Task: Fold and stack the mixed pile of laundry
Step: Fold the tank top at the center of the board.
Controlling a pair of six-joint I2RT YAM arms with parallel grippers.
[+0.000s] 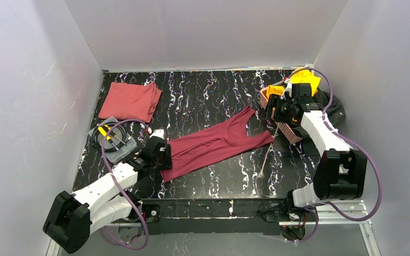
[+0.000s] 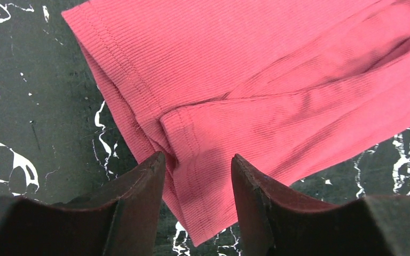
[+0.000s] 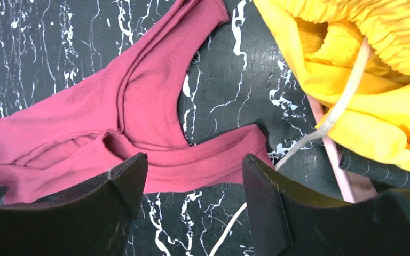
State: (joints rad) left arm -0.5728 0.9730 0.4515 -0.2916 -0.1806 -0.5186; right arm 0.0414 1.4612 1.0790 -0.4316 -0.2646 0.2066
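1. Far left, back corner: salmon-red shirt (image 1: 129, 100) lies folded flat. It looks finished and would be the base of the stack.
2. Left gripper (image 2: 197, 159): jaws apart, holding nothing, straddling the hem corner of the maroon top (image 1: 216, 143). The top lies across the table centre and appears doubled lengthwise.
3. Right gripper (image 3: 193, 160): jaws apart, holding nothing, hovering over the top's strap end.
4. Right, back: yellow garment (image 1: 305, 80) and charcoal garment (image 1: 335, 109) are heaped at a pink basket (image 1: 288, 130), unfolded. A cream cord (image 1: 265, 160) trails nearby.
5. Judged step: cross-fold of the maroon top. The next move calls for pinching each end through all layers, then carrying one end evenly over the other.
6. Surface: black marbled tabletop (image 1: 213, 90), smooth-looking. White walls (image 1: 203, 32) enclose three sides.
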